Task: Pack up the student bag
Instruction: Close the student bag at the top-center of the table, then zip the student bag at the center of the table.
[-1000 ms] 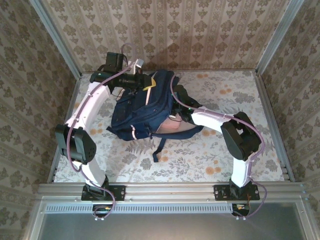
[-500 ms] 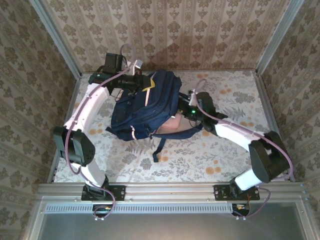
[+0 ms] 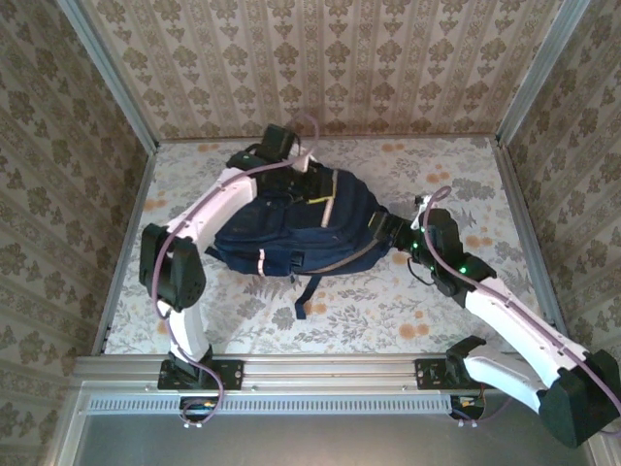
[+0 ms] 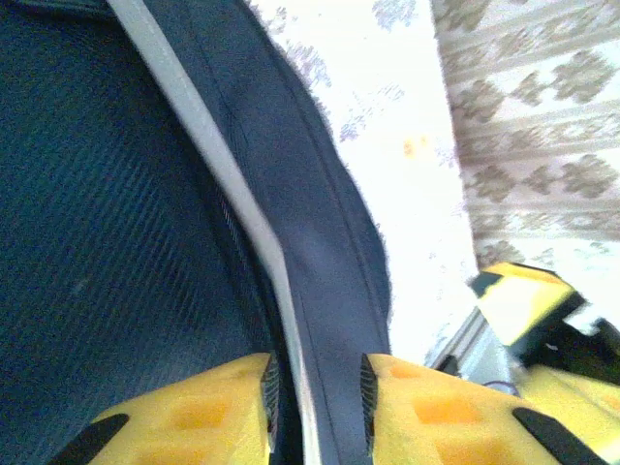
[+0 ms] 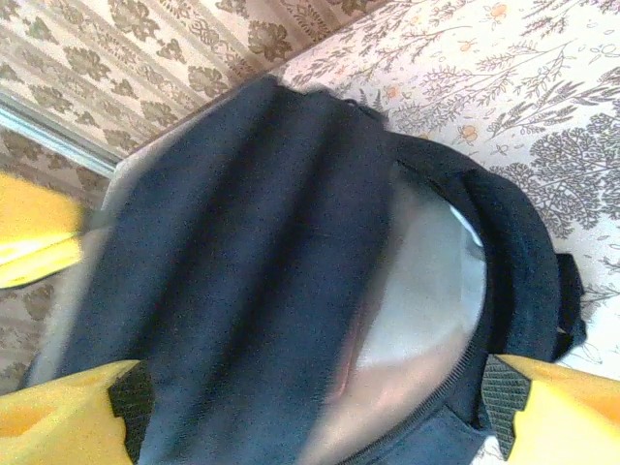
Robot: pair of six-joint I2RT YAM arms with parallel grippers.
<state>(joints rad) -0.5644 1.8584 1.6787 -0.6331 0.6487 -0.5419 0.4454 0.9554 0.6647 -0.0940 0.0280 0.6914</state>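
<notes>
Left gripper (image 4: 315,392) astride ribbed navy student bag (image 4: 116,213)

The navy, pale-striped student bag (image 3: 291,228) lies slumped flat at the middle of the table (image 3: 466,301).

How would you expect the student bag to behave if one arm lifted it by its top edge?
Probably floppy: the student bag is soft fabric, slumped with a loose strap trailing on the table, so it would likely sag and dangle. Pushed, it would more likely bunch than slide. It seems unlikely to roll or tip, lying broad and low.
</notes>
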